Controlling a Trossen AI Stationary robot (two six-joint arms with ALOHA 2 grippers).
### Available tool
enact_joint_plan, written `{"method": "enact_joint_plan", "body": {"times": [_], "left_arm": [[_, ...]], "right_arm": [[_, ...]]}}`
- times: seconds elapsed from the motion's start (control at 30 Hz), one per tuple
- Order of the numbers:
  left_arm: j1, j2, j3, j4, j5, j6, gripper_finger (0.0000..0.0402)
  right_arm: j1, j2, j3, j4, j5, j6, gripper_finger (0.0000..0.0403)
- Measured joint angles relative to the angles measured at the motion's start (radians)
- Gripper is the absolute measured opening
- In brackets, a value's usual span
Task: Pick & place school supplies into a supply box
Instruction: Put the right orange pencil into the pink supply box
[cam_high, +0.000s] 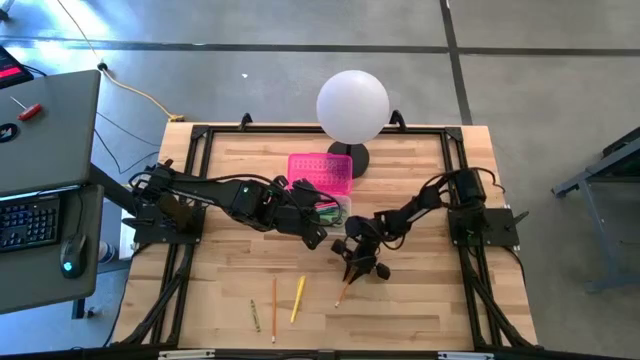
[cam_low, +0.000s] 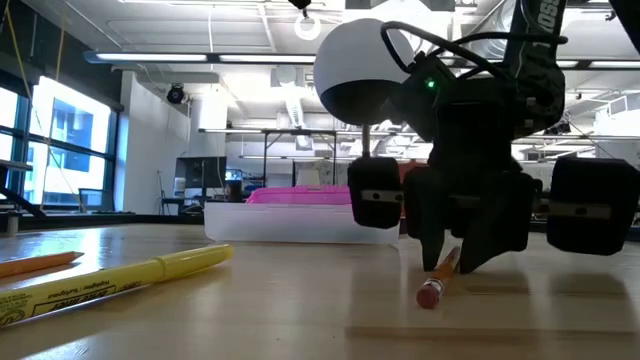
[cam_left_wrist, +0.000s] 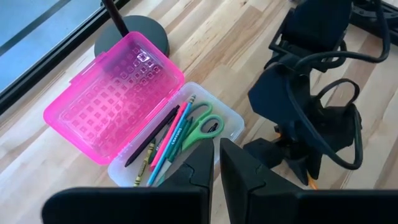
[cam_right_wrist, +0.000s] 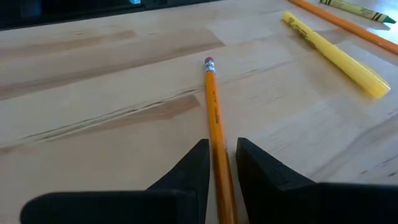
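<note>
The supply box stands open at the table's middle, its pink lid (cam_high: 320, 172) laid back and its clear base (cam_left_wrist: 186, 134) holding green-handled scissors (cam_left_wrist: 202, 127) and several pens. My left gripper (cam_left_wrist: 216, 163) hovers well above the base's near side, slightly open and empty. My right gripper (cam_right_wrist: 217, 162) is low over the table to the right of the box, slightly open around an orange pencil (cam_high: 343, 290). A yellow highlighter (cam_high: 297, 298), another orange pencil (cam_high: 273, 305) and a green crayon (cam_high: 254, 315) lie flat on the table near the front edge. My right gripper has the orange pencil's shaft (cam_right_wrist: 219, 149) between its two fingers, at the end away from the eraser. The fingers come from above, slanting down toward the table's near edge. The pencil lies flat on the table.
A white globe lamp (cam_high: 352, 105) on a dark round base stands just behind the box. A black frame (cam_high: 200, 135) runs around the tabletop. Bare wood lies at the front right of the table.
</note>
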Motion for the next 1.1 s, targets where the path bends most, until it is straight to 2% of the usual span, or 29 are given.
{"method": "enact_joint_plan", "body": {"times": [0.13, 0.37, 0.57, 0.67, 0.73, 0.87, 1.03, 1.1], "left_arm": [[0.0, 0.0, 0.0, 0.0, 0.0, 0.0, 0.006], [0.0, 0.0, 0.0, 0.001, 0.0, 0.0, 0.006], [0.0, 0.0, 0.0, 0.002, 0.0, -0.008, 0.006], [0.0, 0.0, 0.0, 0.004, 0.0, -0.008, 0.006], [0.0, 0.0, 0.0, 0.006, 0.0, -0.008, 0.006], [0.0, 0.0, 0.0, 0.007, 0.0, -0.008, 0.006], [0.0, 0.0, 0.0, 0.008, 0.0, -0.008, 0.006], [0.0, 0.0, 0.0, 0.008, -0.003, -0.008, 0.006]], "right_arm": [[0.001, 0.022, 0.0, 0.021, -0.003, 0.019, 0.0052], [0.006, 0.03, -0.002, 0.101, 0.023, 0.087, 0.0007], [0.019, 0.017, -0.004, 0.194, 0.046, 0.31, 0.0006], [0.023, -0.041, -0.005, 0.194, 0.073, 0.428, 0.0006], [0.021, -0.104, -0.008, 0.177, 0.106, 0.45, 0.0006], [0.019, -0.254, -0.003, 0.144, 0.316, 0.355, 0.0003], [-0.032, -0.382, -0.003, 0.131, 0.692, 0.243, 0.0008], [-0.078, -0.397, -0.003, 0.134, 0.77, 0.237, 0.0009]]}}
